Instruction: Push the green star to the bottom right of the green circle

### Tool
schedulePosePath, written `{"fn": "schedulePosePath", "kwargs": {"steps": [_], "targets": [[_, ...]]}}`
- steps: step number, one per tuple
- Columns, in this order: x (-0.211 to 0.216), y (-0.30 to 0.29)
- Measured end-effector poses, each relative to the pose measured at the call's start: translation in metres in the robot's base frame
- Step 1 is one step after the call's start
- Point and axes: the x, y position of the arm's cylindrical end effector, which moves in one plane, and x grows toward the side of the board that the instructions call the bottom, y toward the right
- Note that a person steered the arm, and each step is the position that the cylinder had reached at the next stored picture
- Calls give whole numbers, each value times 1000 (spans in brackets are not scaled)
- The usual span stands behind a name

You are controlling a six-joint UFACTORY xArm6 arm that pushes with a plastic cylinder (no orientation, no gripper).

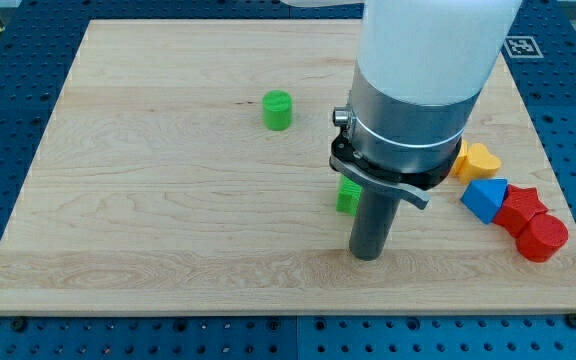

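Just up and to the view's left of my tip point(367, 256), the green star point(348, 196) sits half hidden behind the arm's body; whether the two touch I cannot tell. My tip holds nothing; it only pushes. Farther up-left on the board point(148, 220) stands the green circle point(278, 110), so the star already lies down-right of it. Any further nudge should be short and slow, steering clear of the blocks at the view's right: yellow heart point(480, 159), blue block point(484, 198), two red blocks point(533, 228).
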Motion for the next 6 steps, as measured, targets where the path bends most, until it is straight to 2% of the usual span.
{"fn": "schedulePosePath", "kwargs": {"steps": [3,4,5,6], "targets": [[-34,-27],[12,5],[-7,17],[-50,-5]]}}
